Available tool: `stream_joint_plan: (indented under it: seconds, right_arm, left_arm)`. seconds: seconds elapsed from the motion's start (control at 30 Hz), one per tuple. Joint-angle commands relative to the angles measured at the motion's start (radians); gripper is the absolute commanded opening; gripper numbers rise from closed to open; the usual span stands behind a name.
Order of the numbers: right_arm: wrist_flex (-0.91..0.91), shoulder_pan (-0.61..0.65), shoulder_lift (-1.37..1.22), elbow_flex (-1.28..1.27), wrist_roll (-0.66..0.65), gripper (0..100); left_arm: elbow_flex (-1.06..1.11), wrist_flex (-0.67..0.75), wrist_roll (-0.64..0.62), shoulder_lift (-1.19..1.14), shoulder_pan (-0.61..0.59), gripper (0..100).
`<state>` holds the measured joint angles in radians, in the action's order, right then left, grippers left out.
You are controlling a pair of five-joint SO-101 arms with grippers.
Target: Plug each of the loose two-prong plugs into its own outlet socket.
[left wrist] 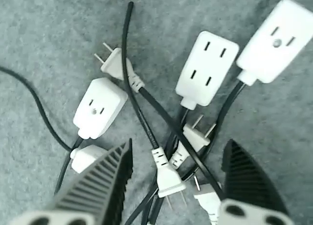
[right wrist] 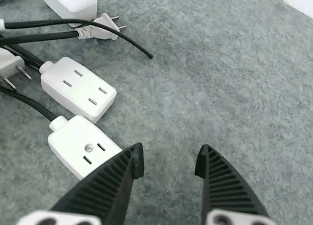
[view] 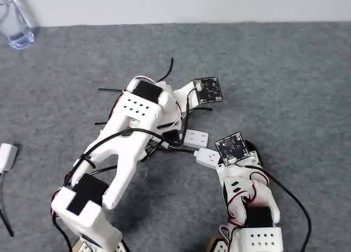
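We find the left claw (left wrist: 179, 146) spread wide and empty, hanging over a tangle of black cords (left wrist: 146, 117). Under it lie a near plug (left wrist: 168, 180), a middle plug (left wrist: 198, 134) and a far plug (left wrist: 115, 63), all loose. Four white sockets (left wrist: 206, 68) lie around them. The right claw (right wrist: 170, 149), also spread and empty, hangs over grey mat (right wrist: 234, 63) beside a socket (right wrist: 83, 146)
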<state>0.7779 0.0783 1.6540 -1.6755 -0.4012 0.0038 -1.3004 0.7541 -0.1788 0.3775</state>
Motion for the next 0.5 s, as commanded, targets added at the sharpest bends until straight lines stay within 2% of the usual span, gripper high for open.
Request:
stream_joint_plan:
  seconds: [0.0,0.07,0.3,0.47]
  right_arm:
    - [0.007,0.005,0.01,-0.015,-0.009,18.7]
    - [0.007,0.004,0.01,-0.015,-0.009,18.7]
    - [-0.005,0.008,0.012,-0.009,-0.002,19.0]
    - [-0.054,0.008,0.012,-0.015,-0.002,19.1]
  left_arm:
    - [-0.021,0.054,-0.009,0.02,-0.043,29]
    - [-0.022,0.043,-0.009,0.032,-0.078,29]
    - [-0.016,-0.295,-0.014,0.238,-0.101,29]
    - [0.001,-0.333,-0.017,0.45,-0.212,29]
